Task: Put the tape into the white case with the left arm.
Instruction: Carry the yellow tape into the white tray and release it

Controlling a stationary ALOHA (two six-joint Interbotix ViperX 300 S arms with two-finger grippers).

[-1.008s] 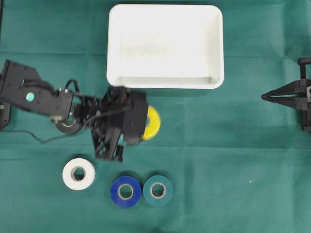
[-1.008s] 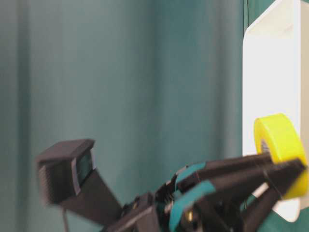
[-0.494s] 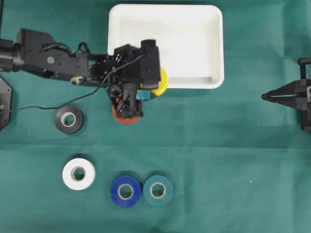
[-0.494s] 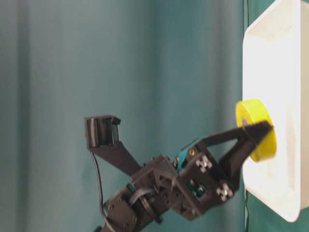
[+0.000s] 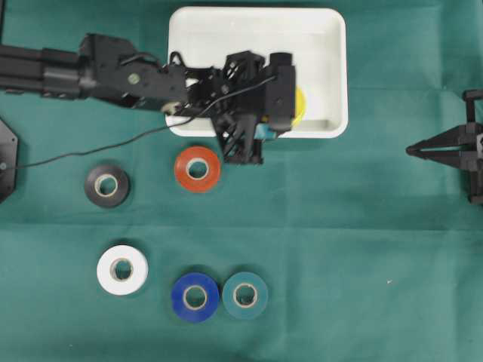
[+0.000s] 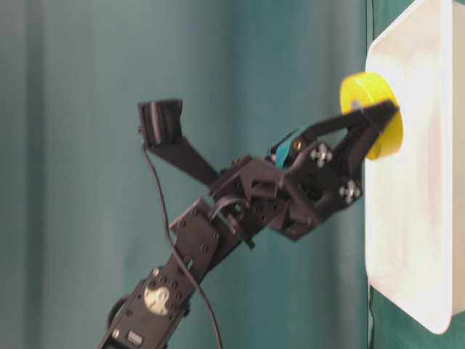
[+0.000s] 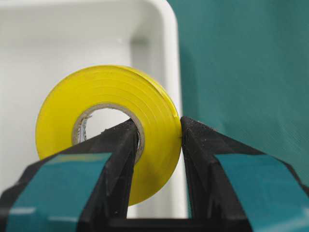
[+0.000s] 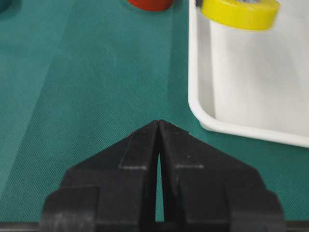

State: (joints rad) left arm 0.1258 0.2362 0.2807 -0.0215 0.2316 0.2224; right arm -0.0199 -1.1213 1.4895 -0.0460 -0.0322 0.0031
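Yellow tape roll (image 7: 108,130) being pinched through wall by left gripper (image 7: 157,133), being held above white case (image 5: 204,30); release pending. Right gripper (image 8: 159,123) closed, empty.

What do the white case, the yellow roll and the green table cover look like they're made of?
The white case looks like molded plastic: smooth, faintly glossy walls, rounded corners. The yellow roll, pinched in the left end effector, looks like vinyl tape, slightly shiny, with fine wound layers on its edge around a pale core, possibly cardboard. The table cover looks like matte woven cloth; a fine weave shows.
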